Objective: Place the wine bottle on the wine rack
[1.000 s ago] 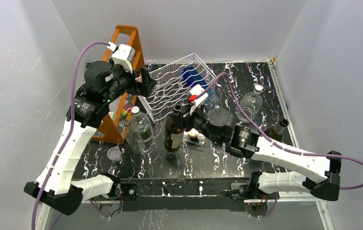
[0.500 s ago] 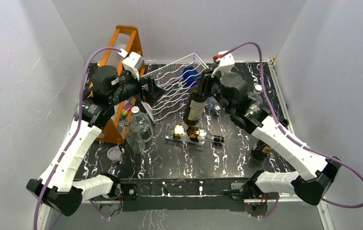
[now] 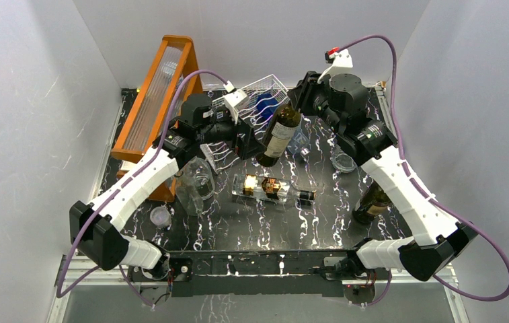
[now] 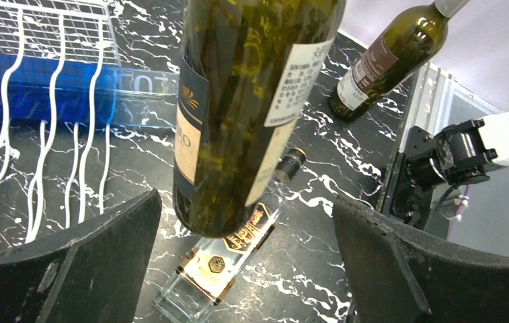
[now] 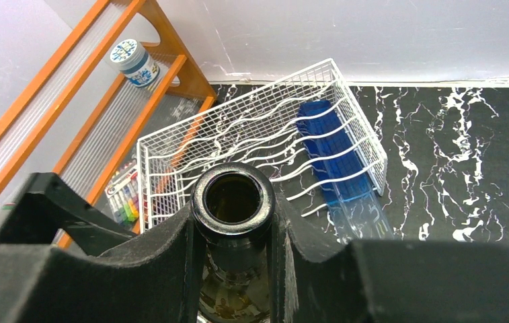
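The right gripper (image 3: 297, 110) is clamped on the neck of the wine bottle (image 3: 278, 134), its fingers (image 5: 171, 269) pressed against both sides just under the open mouth. The bottle hangs tilted in the air above the table (image 3: 238, 222), neck up toward the right arm and base down toward the left one. It is just beside the near right corner of the wine rack (image 3: 238, 111) and does not rest on it.

The left gripper (image 4: 245, 205) is spread wide, its fingers still short of the bottle's base.

A blue bottle (image 5: 329, 145) lies in the rack's right-hand rows. A clear bottle (image 3: 268, 188) with a gold label lies flat on the table below the held one. A dark green bottle (image 3: 372, 202) stands near the right arm. An orange frame (image 3: 157, 94) stands to the left of the rack.
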Tool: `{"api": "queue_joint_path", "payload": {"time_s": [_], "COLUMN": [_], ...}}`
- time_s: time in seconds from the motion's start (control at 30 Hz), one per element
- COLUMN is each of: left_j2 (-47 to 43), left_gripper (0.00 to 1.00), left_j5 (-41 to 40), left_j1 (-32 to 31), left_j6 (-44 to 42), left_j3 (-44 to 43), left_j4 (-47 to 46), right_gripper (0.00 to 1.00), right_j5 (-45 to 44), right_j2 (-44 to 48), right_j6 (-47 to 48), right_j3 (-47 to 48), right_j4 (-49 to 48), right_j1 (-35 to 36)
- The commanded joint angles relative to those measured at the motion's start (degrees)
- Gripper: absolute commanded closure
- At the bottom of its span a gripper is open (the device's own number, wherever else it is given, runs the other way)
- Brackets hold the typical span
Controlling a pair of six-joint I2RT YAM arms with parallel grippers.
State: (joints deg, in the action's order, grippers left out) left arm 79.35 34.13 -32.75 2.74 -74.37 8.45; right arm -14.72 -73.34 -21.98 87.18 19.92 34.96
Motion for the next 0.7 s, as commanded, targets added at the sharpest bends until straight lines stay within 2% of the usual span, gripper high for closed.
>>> {"api": "queue_joint_path", "payload": {"time_s": [0.0, 0.37, 0.67], "left_j2": [0.1, 3.2, 1.4], "left_gripper": [0.02, 0.02, 0.03], "left_j5": [0.2, 5.5, 12.9], "left_j1": [0.0, 0.0, 0.0], "left_j6": [-1.4, 0.7, 1.8], "left_j3": [2.0, 5.7, 9.9], "left_j4": [-7.7, -15.2, -23.7], "right_gripper": [1.00, 1.00, 1.00], "right_j5": [5.2, 12.1, 14.3], "right_j2": [2.2, 2.9, 4.4], "right_j6": [-4.1, -7.5, -9.9], "right_j3": [4.8, 4.9, 3.1], "right_j4": [-8.2, -9.2, -10.7], "right_j1": [-0.5, -0.9, -1.0]}}
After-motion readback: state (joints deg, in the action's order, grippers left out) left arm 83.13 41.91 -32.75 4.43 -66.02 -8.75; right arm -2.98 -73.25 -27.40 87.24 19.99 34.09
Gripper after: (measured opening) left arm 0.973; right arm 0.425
